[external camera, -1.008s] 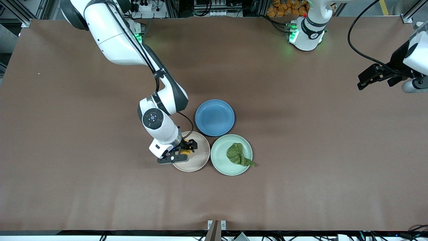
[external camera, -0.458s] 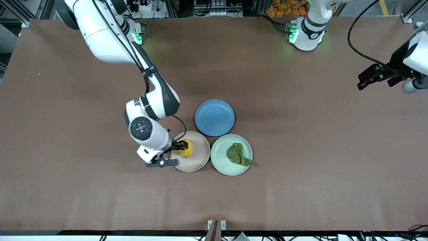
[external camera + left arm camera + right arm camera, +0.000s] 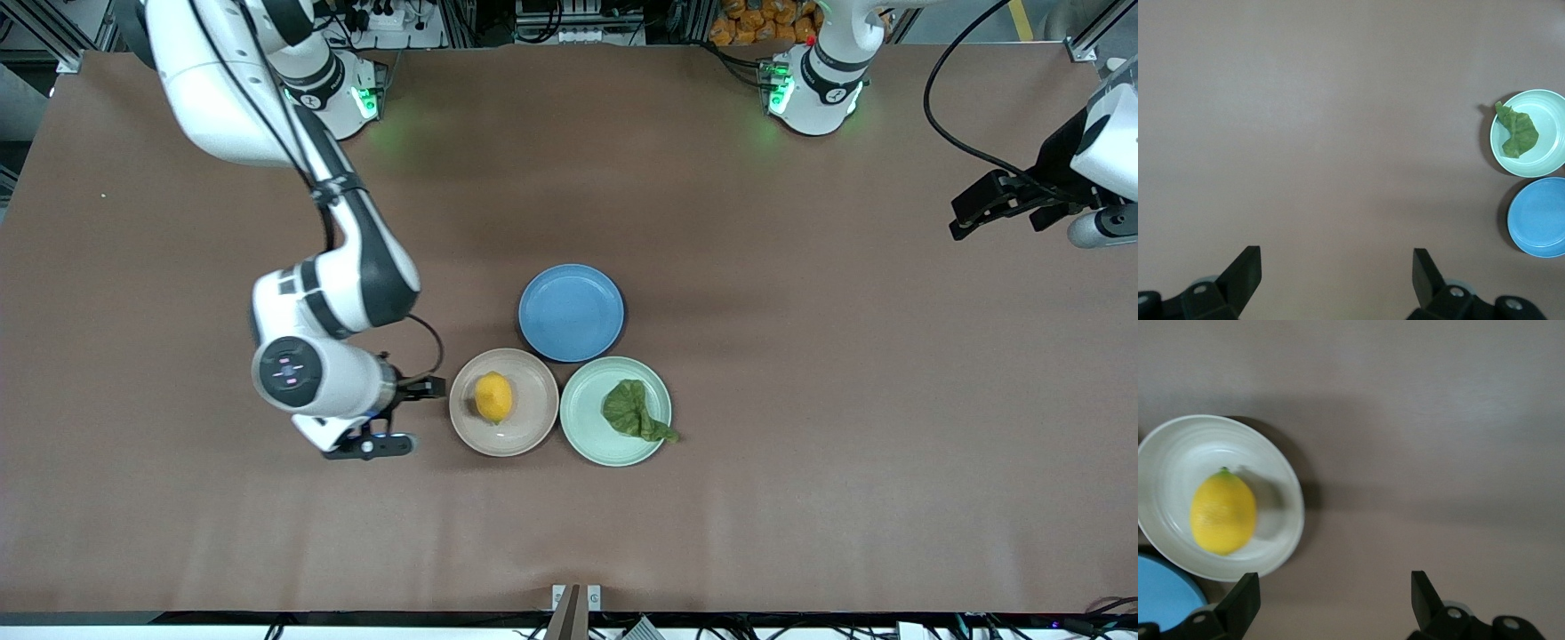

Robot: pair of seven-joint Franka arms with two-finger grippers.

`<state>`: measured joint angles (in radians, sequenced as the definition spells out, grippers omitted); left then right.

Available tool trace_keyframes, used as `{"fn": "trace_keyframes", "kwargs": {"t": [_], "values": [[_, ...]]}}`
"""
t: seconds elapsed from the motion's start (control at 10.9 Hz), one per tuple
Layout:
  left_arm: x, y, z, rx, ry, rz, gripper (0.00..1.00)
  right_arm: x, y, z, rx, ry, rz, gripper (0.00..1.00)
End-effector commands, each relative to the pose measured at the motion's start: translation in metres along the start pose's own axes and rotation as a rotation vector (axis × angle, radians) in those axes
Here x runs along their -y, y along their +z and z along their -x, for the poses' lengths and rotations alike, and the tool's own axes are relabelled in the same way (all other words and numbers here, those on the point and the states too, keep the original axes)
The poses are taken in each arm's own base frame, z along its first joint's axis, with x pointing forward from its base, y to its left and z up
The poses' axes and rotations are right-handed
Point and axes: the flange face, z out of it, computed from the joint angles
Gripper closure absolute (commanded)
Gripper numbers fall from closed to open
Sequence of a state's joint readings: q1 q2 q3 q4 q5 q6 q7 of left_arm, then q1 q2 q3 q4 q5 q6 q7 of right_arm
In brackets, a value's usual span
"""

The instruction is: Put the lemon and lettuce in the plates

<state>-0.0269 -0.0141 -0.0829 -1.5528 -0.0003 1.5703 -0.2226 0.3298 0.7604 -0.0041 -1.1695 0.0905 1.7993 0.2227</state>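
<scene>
So the lemon [image 3: 493, 396] is sitting in the beige-pink plate [image 3: 530, 430], a bit off the plate's middle toward the right arm's end of the tabletop [image 3: 800, 444]. In the right wrist view you can see its little green nub end and the shadow it throws on the plate.

Using that beige-pink plate as the reference:
- the mint green plate [image 3: 587, 436] is right beside it, toward the left arm's end, rims just about touching
- the lettuce [image 3: 633, 412] lies in the mint plate, on the part away from the beige one, with its pointed tail hanging out over the rim
- the blue plate [image 3: 571, 312] is farther from the front camera than the beige plate, snug against both plates, with nothing in it

The right tool [image 3: 418, 414] is over bare tabletop just beside the beige plate, toward the right arm's end. Its fingers are spread wide with nothing between them.

The left tool [image 3: 987, 209] is way off from the beige plate, up over the left arm's end of the tabletop, just waiting. Fingers spread apart there too, not gripping anything
</scene>
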Motion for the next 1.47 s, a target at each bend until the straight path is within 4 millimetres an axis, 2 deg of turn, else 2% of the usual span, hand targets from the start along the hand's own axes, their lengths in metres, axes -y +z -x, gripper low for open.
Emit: {"fn": "trace_keyframes", "kwargs": {"t": [0.0,0.27,0.55,0.92,1.19,1.37], "values": [[0.0,0.002,-0.001,-0.002,0.027,0.014,0.0,-0.051,-0.031,0.001,0.016,-0.051,-0.021,0.0],[0.0,0.002,-0.001,-0.002,0.027,0.014,0.0,-0.109,-0.045,-0.002,0.018,0.017,-0.018,0.0],[0.0,0.003,-0.002,-0.004,0.027,0.014,0.0,-0.17,-0.043,-0.002,0.051,0.099,-0.021,0.0],[0.0,0.004,-0.002,-0.004,0.027,0.014,0.0,-0.227,-0.038,0.002,0.069,0.162,0.063,0.0],[0.001,0.004,-0.002,-0.004,0.025,0.014,0.0,-0.249,-0.052,0.01,0.064,0.196,0.062,0.0],[0.001,0.005,-0.002,-0.002,0.025,0.014,0.0,-0.264,-0.065,0.023,0.056,0.219,0.059,0.0]]}}
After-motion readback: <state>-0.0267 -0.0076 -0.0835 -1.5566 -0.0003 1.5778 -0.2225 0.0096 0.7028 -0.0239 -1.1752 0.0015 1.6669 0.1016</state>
